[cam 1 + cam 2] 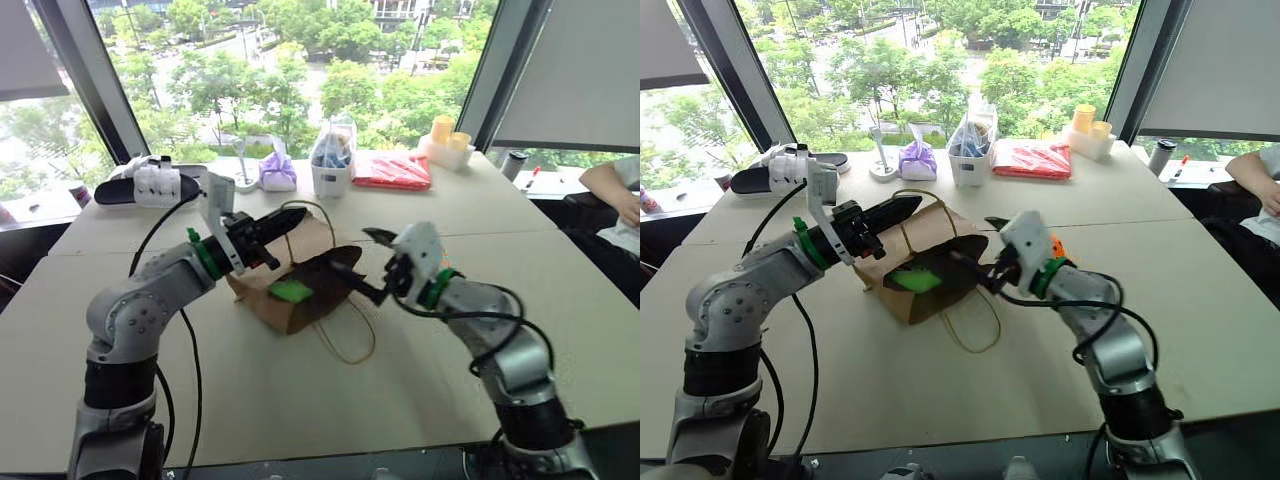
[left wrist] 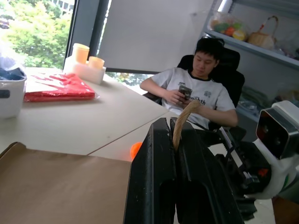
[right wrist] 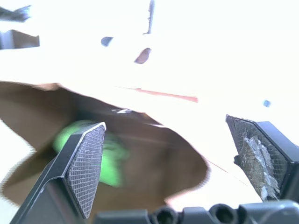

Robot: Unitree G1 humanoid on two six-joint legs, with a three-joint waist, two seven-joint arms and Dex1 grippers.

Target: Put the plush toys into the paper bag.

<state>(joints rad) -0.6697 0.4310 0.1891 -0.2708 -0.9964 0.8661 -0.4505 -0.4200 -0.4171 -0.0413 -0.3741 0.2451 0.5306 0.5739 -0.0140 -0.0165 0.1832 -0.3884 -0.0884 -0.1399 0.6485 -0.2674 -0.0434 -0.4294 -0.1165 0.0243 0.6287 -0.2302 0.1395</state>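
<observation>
From the head views, the brown paper bag (image 1: pixel 300 285) lies on its side on the worktop (image 1: pixel 300 400), its mouth facing the right tool (image 1: pixel 372 265). The lime green plush toy (image 1: pixel 915 280) sits inside the bag, just ahead of that tool, whose fingers stand wide apart and empty. The orange plush toy (image 1: pixel 1056 247) rests on the worktop just behind the right tool.

In the left wrist view, the left tool (image 2: pixel 175 154) is clamped on the bag's cord handle (image 2: pixel 183 119); beyond it sits a person (image 2: pixel 196 91).

In the right wrist view, the spread fingers (image 3: pixel 86 163) frame the bag's mouth.
</observation>
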